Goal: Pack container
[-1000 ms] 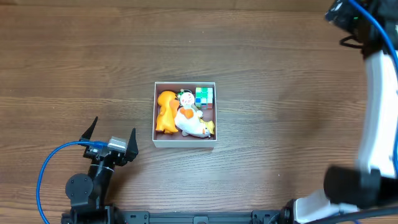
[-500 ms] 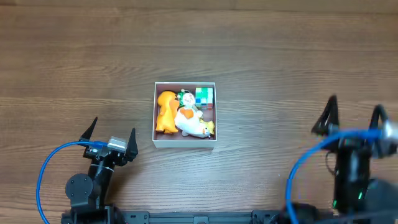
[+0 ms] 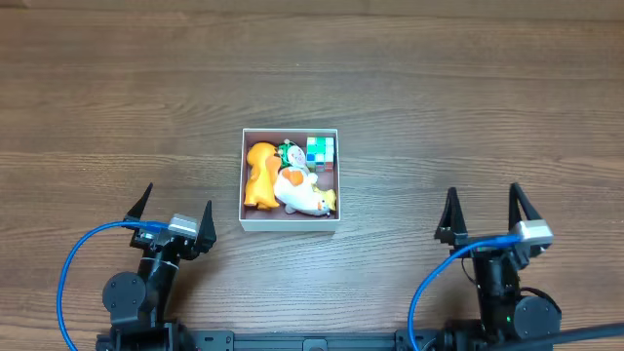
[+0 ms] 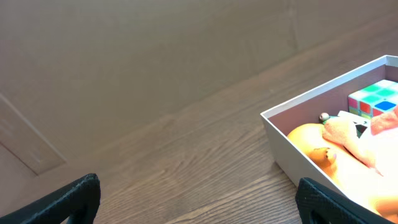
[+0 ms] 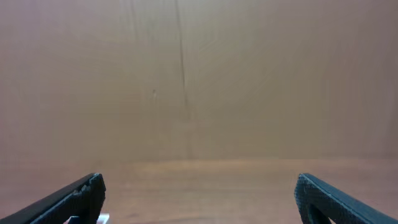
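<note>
The container (image 3: 290, 225), a shallow square white box with a pinkish-brown inside, sits at the table's middle. In it lie an orange toy (image 3: 258, 174), a white and orange toy (image 3: 298, 192) and a colourful cube (image 3: 320, 150). My left gripper (image 3: 175, 208) is open and empty, low at the front left, left of the box. In the left wrist view the container (image 4: 298, 149) is at the right, with the cube (image 4: 375, 99) and the orange toy (image 4: 311, 140) inside. My right gripper (image 3: 483, 207) is open and empty at the front right.
The brown wooden table (image 3: 439, 107) lies all around the box. Blue cables (image 3: 73, 268) loop beside both arm bases at the front edge. The right wrist view shows bare table, a small white bit of the box at the lower left and a blurred far background.
The right arm has swung down from the far right edge and now rests at the front right with its gripper open. The left arm and the box have not moved.
</note>
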`<move>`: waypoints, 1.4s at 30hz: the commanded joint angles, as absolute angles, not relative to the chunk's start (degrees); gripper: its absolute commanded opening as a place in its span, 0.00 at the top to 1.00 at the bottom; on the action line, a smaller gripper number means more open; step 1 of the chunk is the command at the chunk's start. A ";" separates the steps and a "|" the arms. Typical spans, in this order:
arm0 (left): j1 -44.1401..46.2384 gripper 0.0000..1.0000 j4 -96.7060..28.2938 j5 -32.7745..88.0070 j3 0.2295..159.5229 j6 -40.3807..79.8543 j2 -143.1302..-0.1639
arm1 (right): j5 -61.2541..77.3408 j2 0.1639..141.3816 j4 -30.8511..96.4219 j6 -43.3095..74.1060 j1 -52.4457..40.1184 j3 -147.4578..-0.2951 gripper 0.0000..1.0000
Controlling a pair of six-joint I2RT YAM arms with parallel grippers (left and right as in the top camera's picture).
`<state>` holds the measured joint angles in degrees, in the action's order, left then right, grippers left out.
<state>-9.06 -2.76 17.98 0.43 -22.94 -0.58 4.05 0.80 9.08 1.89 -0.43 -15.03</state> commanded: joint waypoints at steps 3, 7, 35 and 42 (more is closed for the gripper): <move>-9.37 0.00 -2.74 17.82 0.25 -23.14 -0.21 | 4.21 0.21 3.42 1.69 -0.64 -8.05 0.00; -9.37 0.00 -2.74 17.82 0.25 -23.14 -0.23 | 4.23 0.21 1.98 1.69 -0.64 -4.10 0.00; -9.37 0.00 -2.74 17.82 0.25 -23.14 -0.27 | 4.16 0.30 4.38 1.69 -0.64 -0.45 0.00; -9.37 0.00 -2.74 17.85 0.25 -23.14 -0.27 | 4.16 0.30 4.38 1.69 -0.64 -0.45 0.00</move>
<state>-9.06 -2.76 17.98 0.43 -22.94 -0.58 4.05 0.80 4.69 1.87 -0.43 -1.04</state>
